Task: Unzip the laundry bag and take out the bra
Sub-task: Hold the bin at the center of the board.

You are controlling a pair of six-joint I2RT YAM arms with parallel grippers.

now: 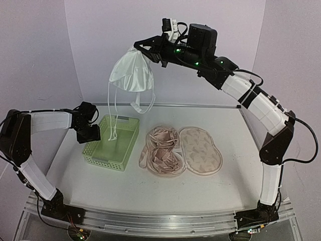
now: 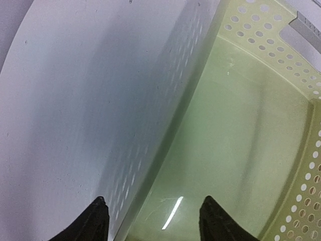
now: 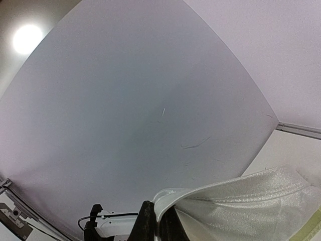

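Your right gripper (image 1: 139, 48) pinches the bra (image 1: 131, 75) aloft, straps (image 1: 111, 108) dangling to the basket (image 1: 106, 161). The bag (image 1: 183, 150) lies open just right of the basket; your left gripper (image 2: 153, 218), wide, straddles its left wall.
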